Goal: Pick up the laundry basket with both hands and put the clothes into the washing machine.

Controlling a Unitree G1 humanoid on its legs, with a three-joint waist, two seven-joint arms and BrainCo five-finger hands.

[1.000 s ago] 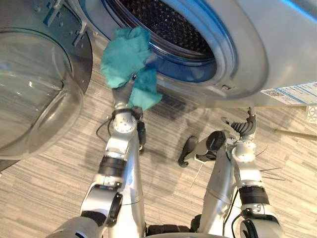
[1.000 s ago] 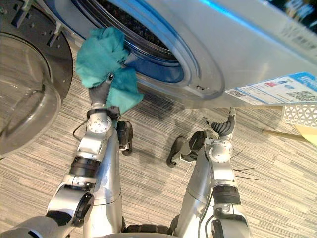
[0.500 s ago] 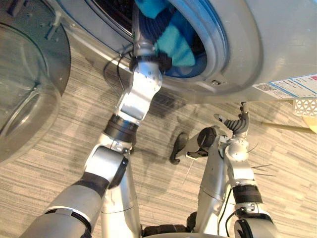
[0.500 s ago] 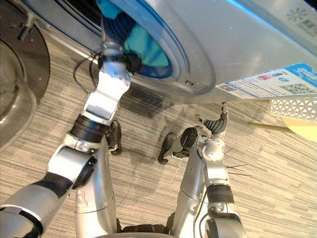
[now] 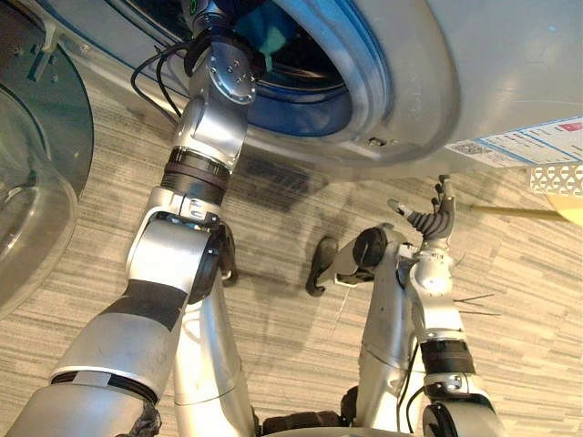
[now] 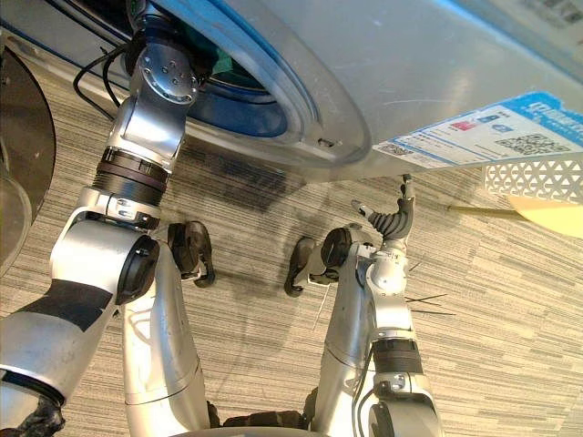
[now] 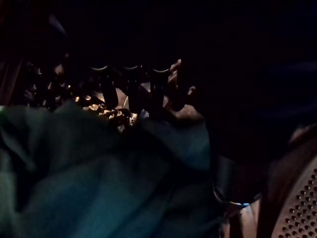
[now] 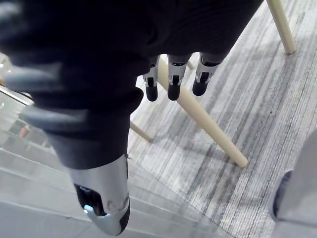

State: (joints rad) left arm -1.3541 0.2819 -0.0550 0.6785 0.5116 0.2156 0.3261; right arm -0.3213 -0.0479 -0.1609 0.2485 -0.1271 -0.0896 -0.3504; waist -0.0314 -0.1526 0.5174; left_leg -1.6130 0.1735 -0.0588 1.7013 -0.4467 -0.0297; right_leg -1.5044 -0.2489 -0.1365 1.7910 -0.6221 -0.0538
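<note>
My left hand point(image 7: 131, 84) is inside the washing machine point(image 5: 428, 82), upper left, by the teal cloth point(image 7: 99, 183); its fingers are open. Right hand point(image 5: 432, 218) hangs lower right, fingers point(image 8: 173, 79) relaxed, empty.

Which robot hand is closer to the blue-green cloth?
Left. The left robot hand is inside the washing machine, right beside the cloth; the right robot hand hangs outside below it, above the floor.

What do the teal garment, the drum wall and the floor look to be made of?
Teal garment: soft fabric, matte, going by its loose folds. Drum wall: likely metal, with rows of small punched holes. Floor: striped grey, carpet tile or textured vinyl; can't tell which.
</note>
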